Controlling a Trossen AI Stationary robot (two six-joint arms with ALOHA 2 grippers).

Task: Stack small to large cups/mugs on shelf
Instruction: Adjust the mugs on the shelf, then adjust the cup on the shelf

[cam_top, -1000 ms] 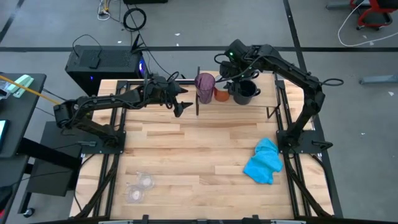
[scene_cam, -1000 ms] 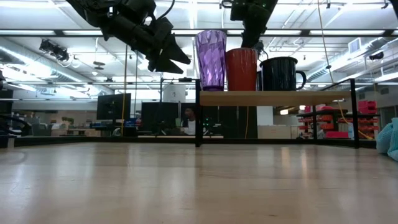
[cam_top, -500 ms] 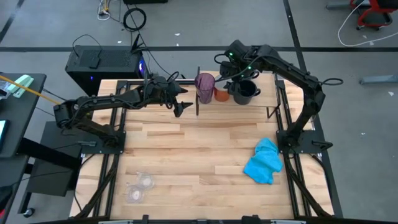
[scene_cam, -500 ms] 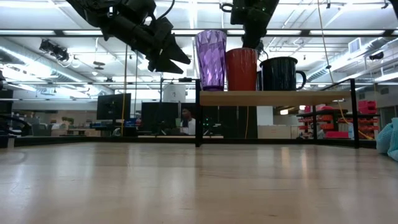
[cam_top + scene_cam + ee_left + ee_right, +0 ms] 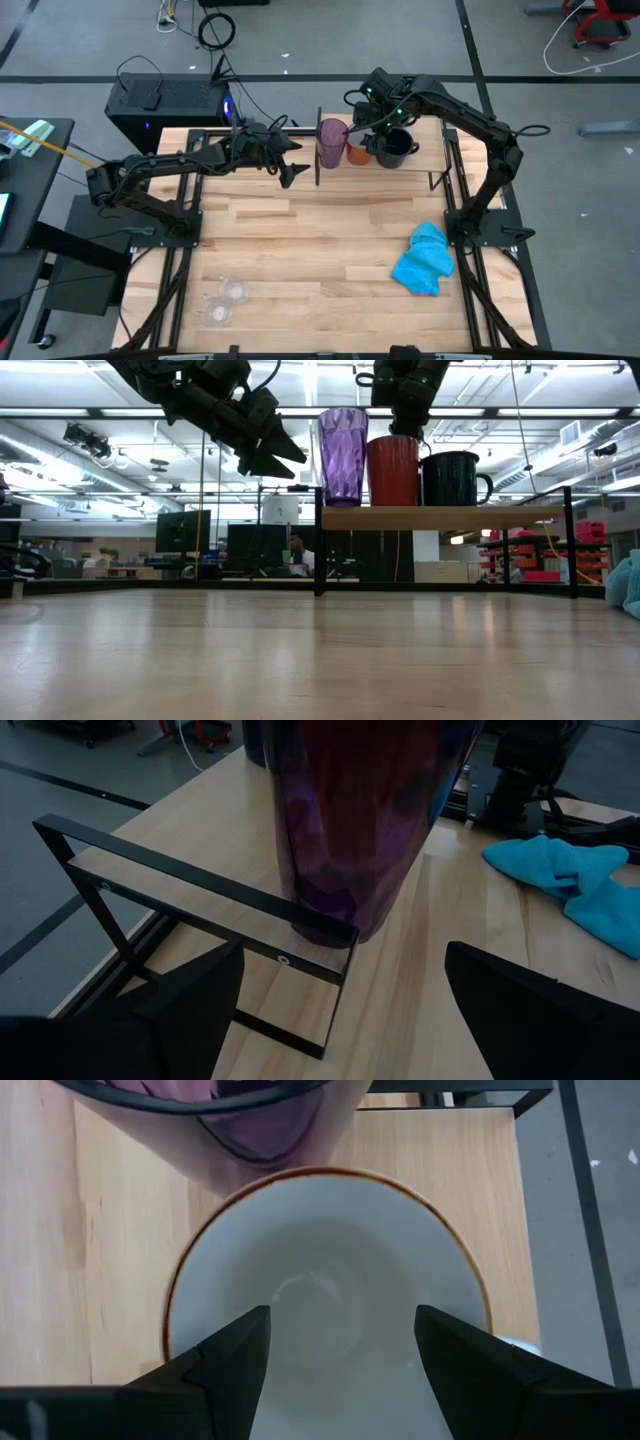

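Up top, our shelf (image 5: 440, 517) holds three cups; right gripper (image 5: 366, 128) open over the orange mug (image 5: 392, 470), left gripper (image 5: 287, 165) open nearby.

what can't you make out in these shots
- Second navy mug: no view shows it; only one navy mug is seen on the shelf.
- Purple tumbler top: cut off in left wrist view.
- Clear cups: too small in high view to tell upright or stacked.
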